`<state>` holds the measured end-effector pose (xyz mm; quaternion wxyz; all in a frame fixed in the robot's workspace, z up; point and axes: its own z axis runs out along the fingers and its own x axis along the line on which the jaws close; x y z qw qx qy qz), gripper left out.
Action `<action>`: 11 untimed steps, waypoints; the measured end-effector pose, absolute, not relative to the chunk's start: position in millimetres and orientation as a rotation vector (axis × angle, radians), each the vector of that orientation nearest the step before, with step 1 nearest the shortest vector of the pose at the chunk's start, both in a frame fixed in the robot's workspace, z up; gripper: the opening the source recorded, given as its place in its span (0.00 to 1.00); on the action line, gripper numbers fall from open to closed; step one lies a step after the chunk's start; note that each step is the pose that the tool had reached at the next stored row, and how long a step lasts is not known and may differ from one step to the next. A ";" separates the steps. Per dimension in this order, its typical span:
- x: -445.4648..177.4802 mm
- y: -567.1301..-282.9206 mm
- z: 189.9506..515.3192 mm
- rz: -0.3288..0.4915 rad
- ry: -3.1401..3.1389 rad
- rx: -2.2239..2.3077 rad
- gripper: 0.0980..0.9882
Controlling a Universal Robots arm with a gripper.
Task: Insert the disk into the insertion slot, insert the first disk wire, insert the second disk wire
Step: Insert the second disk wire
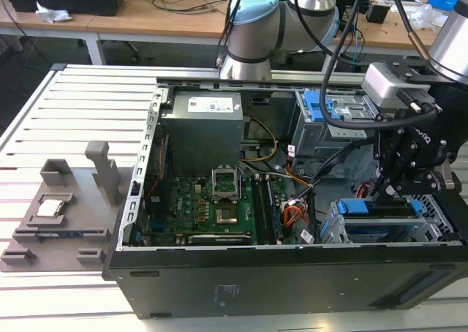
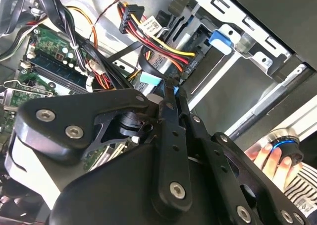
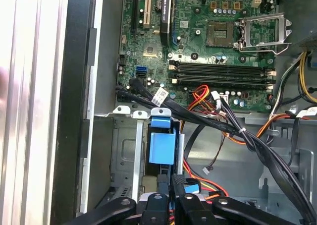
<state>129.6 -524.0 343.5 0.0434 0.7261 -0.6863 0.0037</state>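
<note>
The disk, framed by its blue carrier, lies inside the insertion slot, the low grey cage at the case's front corner on the exterior view's right. Its blue carrier tab sits between the cage walls in the first wrist view. My gripper hangs straight over the disk's end, fingers shut together. In the second wrist view the fingertips rest beside a light blue wire plug and under a black plug with red, yellow and black wires. I cannot tell whether anything is pinched.
The taller cage with a blue latch stands behind the gripper. Bundled black and orange cables cross between the motherboard and the cage. A person's hand rests on a knob outside the case. A grey fixture plate lies on the table.
</note>
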 end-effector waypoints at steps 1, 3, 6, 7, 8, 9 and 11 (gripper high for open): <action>129.6 -524.5 343.4 0.011 -2.099 2.220 0.06; 129.6 -524.8 342.9 0.010 -2.099 2.221 0.06; 131.1 -524.9 342.5 0.006 -2.101 2.223 0.06; 131.3 -524.9 342.5 0.004 -2.102 2.224 0.06; 131.3 -524.9 342.7 -0.003 -2.105 2.227 0.06; 131.4 -524.9 343.0 -0.007 -2.106 2.229 0.06; 131.4 -524.9 343.1 -0.014 -2.109 2.233 0.06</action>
